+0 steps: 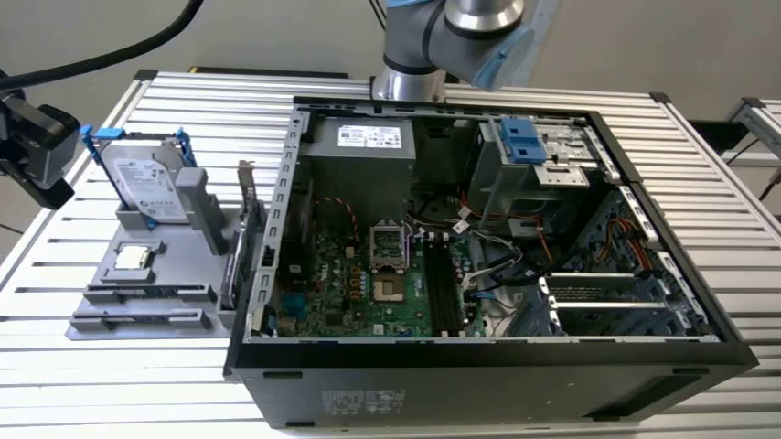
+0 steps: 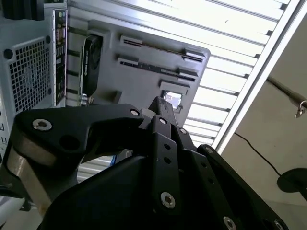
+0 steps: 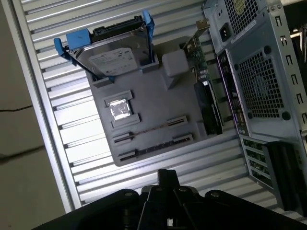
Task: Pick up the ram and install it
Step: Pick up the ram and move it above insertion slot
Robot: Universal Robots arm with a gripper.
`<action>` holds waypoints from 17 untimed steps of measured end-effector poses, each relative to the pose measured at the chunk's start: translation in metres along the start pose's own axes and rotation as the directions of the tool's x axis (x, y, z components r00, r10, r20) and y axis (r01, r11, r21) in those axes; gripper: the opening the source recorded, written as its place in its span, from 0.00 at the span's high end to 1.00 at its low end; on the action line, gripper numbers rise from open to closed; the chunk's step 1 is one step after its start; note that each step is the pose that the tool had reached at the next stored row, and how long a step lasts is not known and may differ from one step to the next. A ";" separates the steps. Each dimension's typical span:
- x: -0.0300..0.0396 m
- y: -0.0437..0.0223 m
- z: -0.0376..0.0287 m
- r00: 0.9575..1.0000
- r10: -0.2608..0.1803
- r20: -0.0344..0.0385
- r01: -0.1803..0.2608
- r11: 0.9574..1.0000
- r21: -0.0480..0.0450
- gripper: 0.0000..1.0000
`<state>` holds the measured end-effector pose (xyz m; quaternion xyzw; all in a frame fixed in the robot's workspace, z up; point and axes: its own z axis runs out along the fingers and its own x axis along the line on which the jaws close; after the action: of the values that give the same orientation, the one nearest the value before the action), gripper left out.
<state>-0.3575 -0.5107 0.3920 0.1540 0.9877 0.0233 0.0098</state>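
Observation:
The ram [image 3: 148,130] shows as a thin strip seen edge-on. It stands in the slot row of the grey holder plate [image 3: 153,103] that lies nearer the small silver chip [image 3: 119,109]. In the second wrist view the same ram strip [image 2: 160,71] runs between two slot ends. My gripper [image 3: 165,178] hangs high above the holder plate, around the slot rows and apart from the ram. In the exterior view the black gripper [image 1: 37,151] sits at the far left. The motherboard's black memory slots [image 1: 442,293] lie inside the open case.
A hard drive with blue rails [image 1: 149,183] stands at the back of the holder plate. A graphics card [image 1: 251,242] stands on edge between the plate and the open computer case [image 1: 488,357]. Cables cross the case interior. The table edge runs close to the gripper.

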 end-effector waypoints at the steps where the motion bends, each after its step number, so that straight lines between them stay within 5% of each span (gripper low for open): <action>1: 0.0000 0.0000 0.0000 1.000 0.005 0.000 -0.005 1.000 0.000 1.00; 17: 0.0005 -0.0002 0.0000 0.997 0.082 0.004 -0.082 0.997 0.001 1.00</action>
<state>-0.3580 -0.5107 0.3920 0.1944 0.9806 0.0229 0.0107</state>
